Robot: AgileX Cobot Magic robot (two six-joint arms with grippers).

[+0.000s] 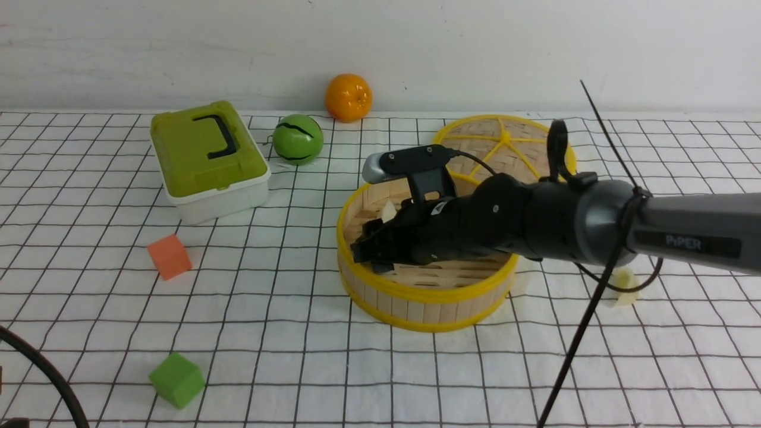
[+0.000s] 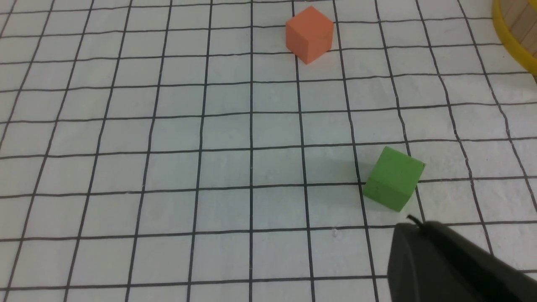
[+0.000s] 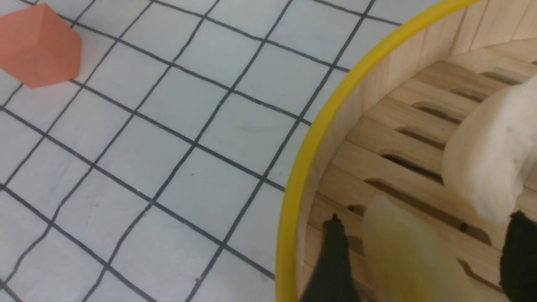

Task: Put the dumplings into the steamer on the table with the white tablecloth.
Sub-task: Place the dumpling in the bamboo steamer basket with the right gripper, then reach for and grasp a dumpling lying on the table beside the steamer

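- Shows the right pincer (image 3: 426, 235) reaching down inside the steamer (image 1: 416, 294), fingers spread, a blurred yellowish dumpling (image 3: 398, 260) between them, seemingly touched by neither
- Shows a white dumpling (image 3: 491, 151) lying on the slatted floor just beside it
- Reads as the release step for one dumpling, judged done or nearly so
- Calls next for lifting the spread pincer straight up clear of the yellow rim without nudging either dumpling, then swinging over to a stray dumpling (image 1: 624, 288)
- Places that stray dumpling on the white tablecloth (image 1: 297, 356), near the steamer on the robot's right, partly behind the arm's cable loop
- Cannot find the remaining dumplings in any view
- Shows only a dark corner of the left pincer (image 2: 423, 247) above the worktop (image 2: 168, 167), near a green cube (image 2: 394, 178); taken as pressed together, with nothing seen in it
- Places a spoked lid (image 1: 505, 142) right behind the steamer, an orange cube (image 1: 169, 255) to its left, and a green box (image 1: 205, 154), a green ball (image 1: 297, 139) and an orange (image 1: 348, 97) farther back
- Flags the steamer rim and the arm's own cable and long black tie as the likeliest snags near the stray dumpling
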